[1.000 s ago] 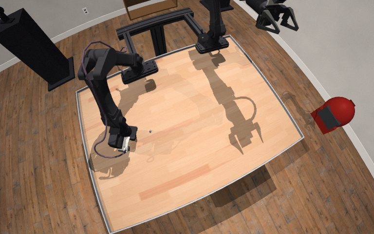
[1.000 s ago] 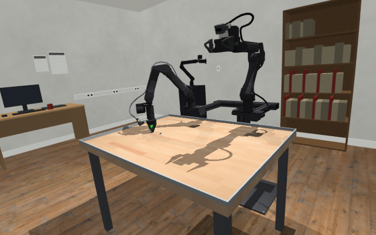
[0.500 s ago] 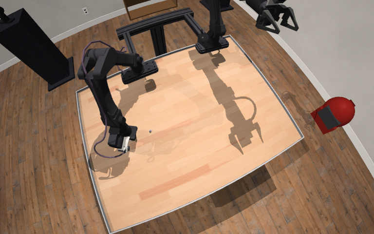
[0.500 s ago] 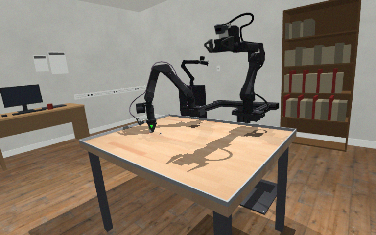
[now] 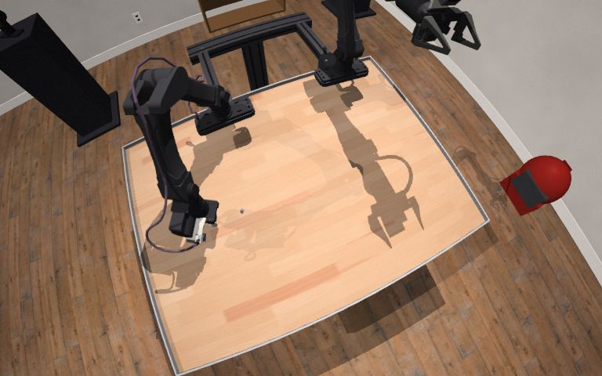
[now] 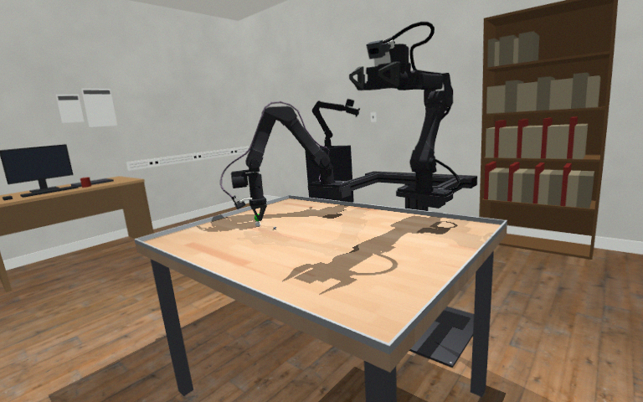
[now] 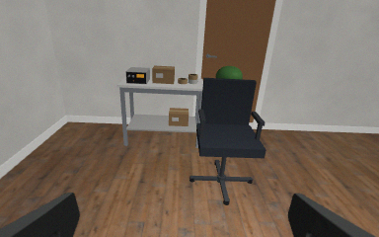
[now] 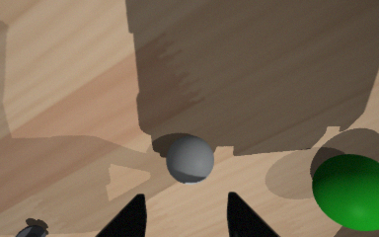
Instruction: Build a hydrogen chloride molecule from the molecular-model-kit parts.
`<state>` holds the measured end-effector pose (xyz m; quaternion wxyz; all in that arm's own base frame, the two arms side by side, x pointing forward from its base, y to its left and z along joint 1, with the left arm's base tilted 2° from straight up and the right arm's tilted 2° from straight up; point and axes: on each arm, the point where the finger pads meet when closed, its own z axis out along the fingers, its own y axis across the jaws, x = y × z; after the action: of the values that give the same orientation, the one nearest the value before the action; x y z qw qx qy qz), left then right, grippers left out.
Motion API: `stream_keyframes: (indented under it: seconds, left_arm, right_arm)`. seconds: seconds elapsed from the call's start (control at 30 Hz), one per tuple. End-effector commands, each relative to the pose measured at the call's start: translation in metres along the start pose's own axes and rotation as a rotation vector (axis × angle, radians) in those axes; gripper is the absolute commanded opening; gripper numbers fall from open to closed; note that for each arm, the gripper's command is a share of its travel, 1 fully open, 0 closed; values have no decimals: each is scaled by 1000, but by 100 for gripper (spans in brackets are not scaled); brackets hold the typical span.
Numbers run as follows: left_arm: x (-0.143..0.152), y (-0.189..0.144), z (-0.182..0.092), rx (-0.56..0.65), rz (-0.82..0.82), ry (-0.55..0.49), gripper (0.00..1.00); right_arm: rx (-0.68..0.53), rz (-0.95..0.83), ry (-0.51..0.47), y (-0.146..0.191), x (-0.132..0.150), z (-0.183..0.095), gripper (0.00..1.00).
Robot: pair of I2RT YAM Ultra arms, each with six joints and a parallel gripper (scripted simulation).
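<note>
Two arms stand at the table (image 5: 295, 298) (image 6: 264, 301). In the top view, we see the right gripper (image 5: 212, 222) (image 6: 259, 219) (image 8: 187, 203) low over the left part of the tabletop, its fingers mostly hidden by the arm. The grey peg (image 5: 241, 211) (image 6: 274, 228) (image 8: 32, 231) lies near it, left of the frame's centre. The left gripper (image 5: 463, 50) (image 6: 368, 74) (image 7: 184, 203) is at the upper right, its fingers spread wide.

In the exterior view, we find the right gripper left of centre, pointing down; the green ball (image 6: 256, 218) (image 8: 358, 193) and the white ball (image 6: 257, 224) (image 8: 190, 159) appear beside its fingertips. The peg lies on the table just to their right, and the left gripper is raised at upper right of centre.

In the left wrist view, we note two widely parted fingers at the lower corners with nothing grasped, and an office chair (image 7: 228, 143) on the floor beyond.

In the right wrist view, we see the fingers partly open at bottom centre, released, with the white ball, shaded grey, just above their tips in the frame. The green ball is at lower right, apart from the white one, and the peg is cut off at lower left. We observe no peg joining the two balls.
</note>
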<state>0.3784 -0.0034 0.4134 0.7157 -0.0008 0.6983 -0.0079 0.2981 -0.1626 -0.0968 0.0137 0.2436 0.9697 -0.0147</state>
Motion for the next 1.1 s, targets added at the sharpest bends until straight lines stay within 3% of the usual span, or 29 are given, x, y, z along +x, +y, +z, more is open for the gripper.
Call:
stream_keyframes:
  seconds: [0.0, 0.2, 0.37, 0.4, 0.7, 1.07]
  left_arm:
    - [-34, -5, -12, 15, 6, -81, 100]
    - [-34, -5, -12, 15, 6, -81, 100]
    - [-34, -5, -12, 15, 6, -81, 100]
    - [-34, -5, -12, 15, 6, -81, 100]
    - [-34, -5, -12, 15, 6, -81, 100]
    - [-34, -5, -12, 15, 6, -81, 100]
  right_arm:
    - [-6, -3, -31, 6, -12, -33, 39]
    - [-3, 22, -4, -3, -4, -46, 39]
    - [-8, 6, -62, 1, -18, -53, 39]
    - [-8, 6, -80, 1, -22, -55, 29]
    - [-10, 3, -91, 4, -25, -58, 29]
    - [-7, 294, -48, 24, 0, -45, 29]
